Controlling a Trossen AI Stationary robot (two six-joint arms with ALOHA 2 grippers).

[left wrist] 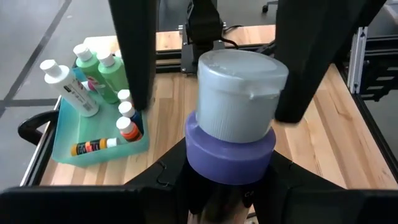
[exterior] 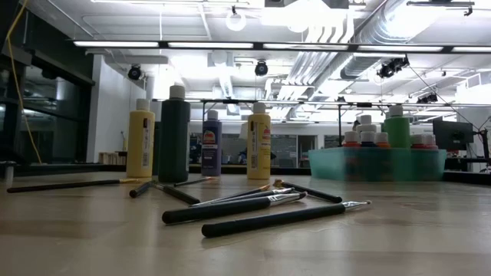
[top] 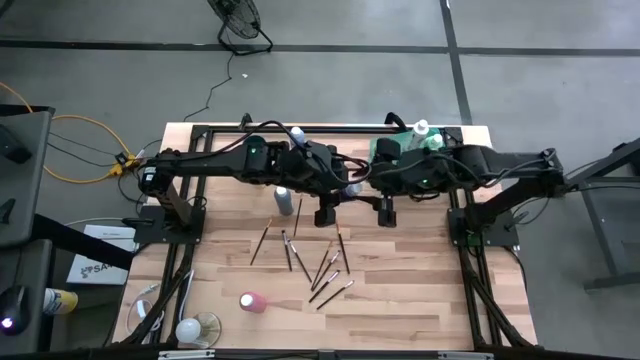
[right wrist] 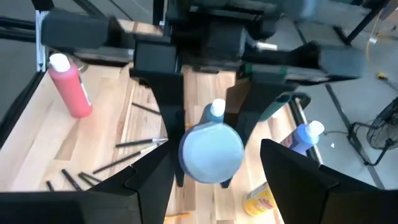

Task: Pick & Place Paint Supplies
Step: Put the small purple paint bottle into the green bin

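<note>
High view: pale plank wood surface (top: 400, 300) with a black frame. Both arms met near the middle of its far half. Left gripper (top: 326, 212) and right gripper (top: 386, 212) pointed toward each other, tip to tip. Thin dark-handled paintbrushes (top: 320, 262) lay scattered on the near half; a pink bottle (top: 252, 301) stood upright closer to the near edge. The translucent green tray (top: 405, 147) sat at the far edge, under the right arm.

Low view: matte, rod-like brushes (exterior: 268, 211) crossed in the foreground. Behind them stood yellow bottles (exterior: 140, 139), a dark green bottle (exterior: 174, 135) and a blue one (exterior: 211, 142); the tray (exterior: 376, 164) held small capped bottles.

Left wrist view: the left gripper was clamped on a purple bottle (left wrist: 230, 152) with a smooth round pale-blue cap (left wrist: 239, 93), a finger (left wrist: 134, 50) on either side. Tray (left wrist: 68, 140) with green and white bottles beyond.

Right wrist view: the right gripper (right wrist: 214, 186) stood apart, holding nothing, its fingers flanking the same pale cap (right wrist: 211, 152) without clear contact. A red bottle (right wrist: 69, 86) stood upright on the wood.
</note>
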